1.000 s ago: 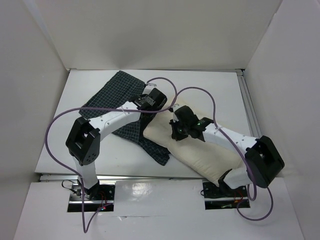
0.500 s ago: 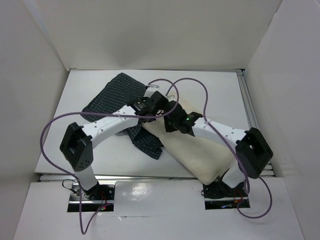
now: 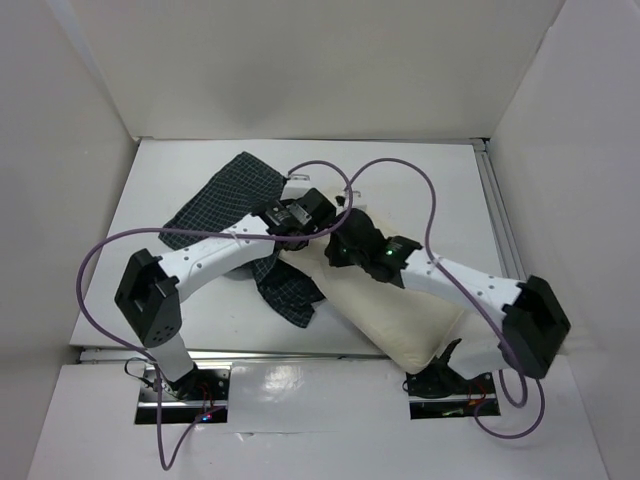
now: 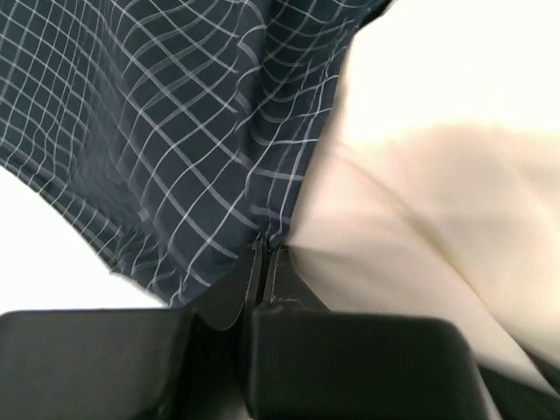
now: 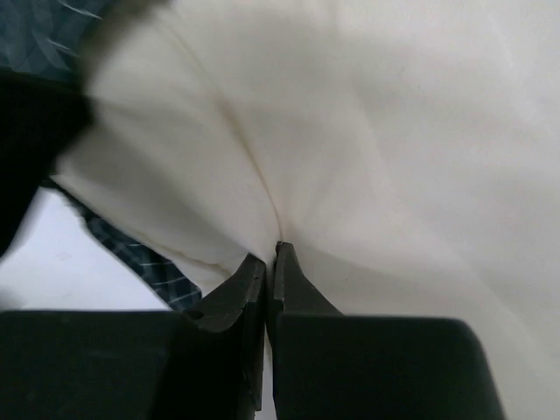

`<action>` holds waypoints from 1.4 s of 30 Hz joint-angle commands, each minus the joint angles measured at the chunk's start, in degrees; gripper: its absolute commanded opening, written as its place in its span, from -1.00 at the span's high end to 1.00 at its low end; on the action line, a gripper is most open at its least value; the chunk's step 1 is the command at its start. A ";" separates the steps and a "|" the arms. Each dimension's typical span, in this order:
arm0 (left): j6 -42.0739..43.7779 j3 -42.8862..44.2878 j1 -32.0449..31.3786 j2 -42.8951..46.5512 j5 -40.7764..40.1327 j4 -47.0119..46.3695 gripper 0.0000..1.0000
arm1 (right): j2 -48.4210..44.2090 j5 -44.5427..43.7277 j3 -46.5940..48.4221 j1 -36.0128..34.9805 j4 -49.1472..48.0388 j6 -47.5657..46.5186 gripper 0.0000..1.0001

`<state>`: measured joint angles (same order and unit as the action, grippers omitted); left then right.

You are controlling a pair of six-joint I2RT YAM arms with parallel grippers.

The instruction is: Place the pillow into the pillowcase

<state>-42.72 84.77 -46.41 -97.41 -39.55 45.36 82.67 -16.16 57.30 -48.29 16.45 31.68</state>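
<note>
Well, the left tool (image 4: 265, 251) pinches the pillowcase (image 3: 230, 190) hem mid-desk (image 3: 440, 180), the right tool (image 5: 272, 254) pinches the pillow (image 3: 395, 305), lying toward the near-right corner; either thin pinch could slip, closing the opening.

2 arms share 1 build: white shells on the long links and chunky black housings at the joints. The left arm (image 3: 215, 248) and the right arm (image 3: 470, 285) each have a boxy black elbow. The right arm shows a small green light (image 3: 388, 253) by its wrist. 1 purple cable (image 3: 82, 290) trails along each arm. The bases (image 3: 180, 390), at the counter's near edge, show thin red wiring. The left gripper (image 4: 265, 252) and the right gripper (image 5: 271, 255) have matte black fingers that taper to thin tips.
</note>
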 commanded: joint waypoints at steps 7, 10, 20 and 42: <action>-4.38 -3.82 0.53 0.02 2.28 1.75 1.00 | 1.40 16.08 3.86 -0.30 -16.37 -0.74 1.00; -5.01 -4.43 0.53 0.02 2.28 1.75 1.00 | 6.16 15.19 2.21 -3.29 -21.95 -0.74 1.00; -7.72 -7.95 1.06 -1.03 2.90 2.27 1.00 | 3.21 24.34 -21.88 -9.36 -61.73 -8.47 0.50; -13.71 -13.50 1.59 7.15 1.67 6.40 1.00 | 7.46 33.17 -7.30 21.92 -36.82 -19.72 -1.00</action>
<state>-55.44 69.82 -44.56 -91.26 -36.56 49.56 84.20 6.31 46.33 -28.27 -15.55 16.99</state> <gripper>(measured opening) 0.038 0.999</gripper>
